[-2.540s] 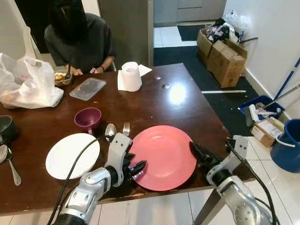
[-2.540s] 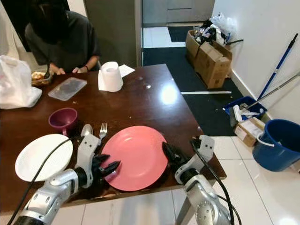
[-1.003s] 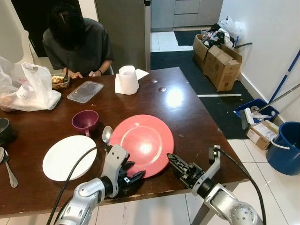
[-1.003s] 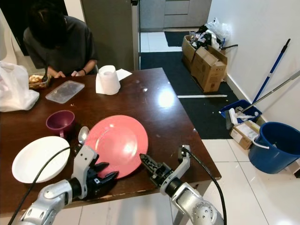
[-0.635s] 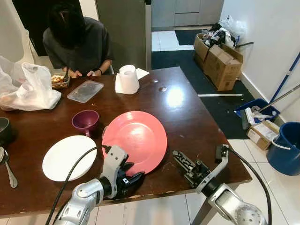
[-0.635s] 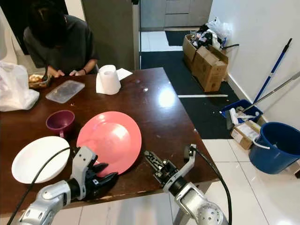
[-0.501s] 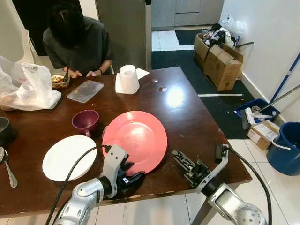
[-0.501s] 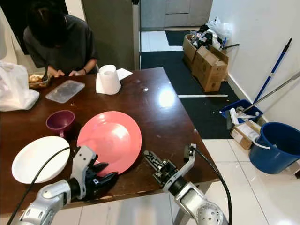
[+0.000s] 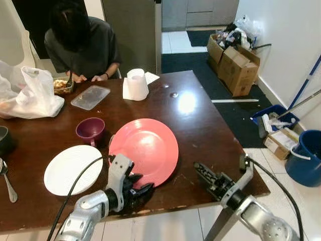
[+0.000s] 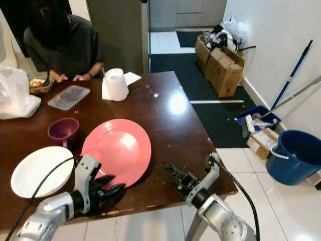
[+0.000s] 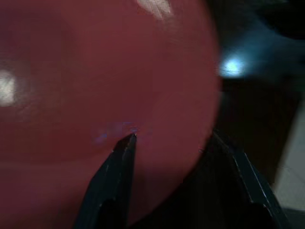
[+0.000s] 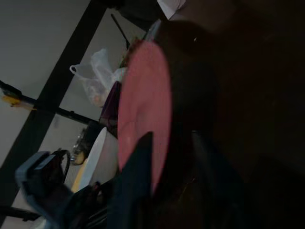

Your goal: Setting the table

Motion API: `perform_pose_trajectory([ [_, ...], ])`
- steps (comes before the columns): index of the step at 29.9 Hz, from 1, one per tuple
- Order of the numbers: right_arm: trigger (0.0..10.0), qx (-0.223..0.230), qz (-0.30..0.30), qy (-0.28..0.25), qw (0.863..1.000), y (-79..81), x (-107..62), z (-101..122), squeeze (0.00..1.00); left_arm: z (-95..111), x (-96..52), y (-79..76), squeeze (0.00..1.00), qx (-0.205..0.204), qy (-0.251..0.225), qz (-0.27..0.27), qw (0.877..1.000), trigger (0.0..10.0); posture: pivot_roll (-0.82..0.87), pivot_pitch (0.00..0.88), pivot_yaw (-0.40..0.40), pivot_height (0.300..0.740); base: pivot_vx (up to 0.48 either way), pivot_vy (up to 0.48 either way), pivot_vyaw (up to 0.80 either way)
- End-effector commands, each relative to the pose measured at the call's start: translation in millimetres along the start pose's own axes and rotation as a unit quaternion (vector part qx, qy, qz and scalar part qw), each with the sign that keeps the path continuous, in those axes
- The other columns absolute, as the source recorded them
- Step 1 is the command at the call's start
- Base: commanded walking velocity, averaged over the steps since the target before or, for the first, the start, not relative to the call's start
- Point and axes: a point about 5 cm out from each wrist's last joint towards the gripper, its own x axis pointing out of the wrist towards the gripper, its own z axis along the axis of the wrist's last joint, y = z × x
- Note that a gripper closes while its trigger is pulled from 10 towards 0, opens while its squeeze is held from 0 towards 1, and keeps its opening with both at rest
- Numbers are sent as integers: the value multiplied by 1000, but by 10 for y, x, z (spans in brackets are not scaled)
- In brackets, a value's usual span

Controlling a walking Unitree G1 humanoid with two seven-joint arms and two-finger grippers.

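**A:** Status, near to far?

**B:** Left gripper [image 9: 142,191] sits at the near edge of the table [image 9: 210,130], fingers parted, tips at the near rim of the pink plate [image 9: 144,150]. In the left wrist view one finger [image 11: 120,157] lies over the plate surface and the other is off past the rim. Not clamped on anything that I can see.

**A:** Right side?

**B:** Right gripper [image 9: 208,179] is low near the near right corner, well apart from the plate, pointing toward it. Fingers slightly apart, holding nothing.

**A:** Where's the plate?

**B:** Flat on the tabletop, near-middle. White plate [image 9: 72,169] just beside it toward the left edge. Purple cup [image 9: 90,131] behind the two. A spoon [image 9: 7,183] lies at the left edge. Further back: clear lid [image 9: 90,97], paper roll [image 9: 136,84], plastic bag [image 9: 31,94] at the far left. A person [image 9: 83,42] sits at the far edge, eating.

**A:** Step?

**B:** My read: positioning the pink plate as a place setting. It looks about placed.

**A:** Next?

**B:** Probably the white plate. The left arm needs to lift clear of the rim without dragging the plate, then reach toward the white plate. Flat plate on a hard top calls for a low, shallow pinch. Watch the purple cup on the way across.
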Motion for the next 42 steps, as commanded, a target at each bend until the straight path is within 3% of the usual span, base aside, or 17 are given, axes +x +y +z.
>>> perform_pose_trajectory([
  [1,10000,-14,-11,1,1000,-26,22,12,902,-22,2,-122,0,2,21,-51,998,10000,-71,0,107,740,0,0,0],
  [2,10000,-17,-13,-1,1000,-28,32,30,902,0,18,-166,0,10,23,-68,997,10000,-71,0,108,740,0,0,0],
  [3,10000,-22,-14,-4,1000,-28,41,48,165,12,39,-207,0,18,26,-82,996,10000,-71,0,110,740,0,0,0],
  [4,10000,-25,-14,-9,1000,-26,48,72,0,19,73,-250,0,28,30,-94,995,10000,-71,0,110,740,0,0,0],
  [8,10000,-36,-12,-23,999,-9,67,153,0,77,227,-317,0,53,25,-96,994,10000,-76,0,114,740,0,0,0],
  [11,10000,-49,-9,-39,998,31,56,255,0,317,415,-425,0,62,-3,-115,991,10000,-84,0,116,740,0,0,0],
  [17,10000,-56,-10,-41,998,37,52,273,0,595,425,-451,0,81,-39,-126,988,10000,-91,0,116,740,0,0,0],
  [20,10000,-57,-9,-42,997,40,54,274,0,764,368,-311,0,93,-63,-89,990,10000,-91,0,116,740,0,0,0],
  [21,10000,-58,-7,-42,997,50,69,256,0,874,285,-53,0,134,-71,0,988,10000,-82,0,119,740,0,0,0],
  [24,10000,-58,-7,-42,997,50,69,256,0,874,285,-53,0,134,-71,0,988,10000,-82,0,119,740,0,0,0],
  [25,10000,-57,-4,-40,998,68,93,224,0,911,174,240,0,177,-66,111,976,10000,-66,0,119,740,0,0,0],
  [26,10000,-57,-4,-40,998,68,93,224,0,911,174,240,0,177,-66,111,976,10000,-66,0,119,740,0,0,0],
  [28,10000,-55,-1,-37,998,84,122,180,0,846,45,450,0,210,-39,185,959,10000,-65,0,120,740,0,0,0],
  [31,10000,-55,1,-34,998,92,136,159,0,780,-43,537,0,214,-21,212,953,10000,-65,0,119,740,0,0,0],
  [36,10000,-55,1,-33,998,93,122,156,0,639,-251,692,0,186,4,255,949,10000,-64,0,120,740,0,0,0],
  [41,10000,-56,-1,-31,998,85,109,146,0,139,-497,811,0,128,75,291,945,10000,-64,0,120,740,0,0,0],
  [42,10000,-56,-1,-31,998,85,109,146,0,139,-497,811,0,128,75,291,945,10000,-64,0,120,740,0,0,0],
])
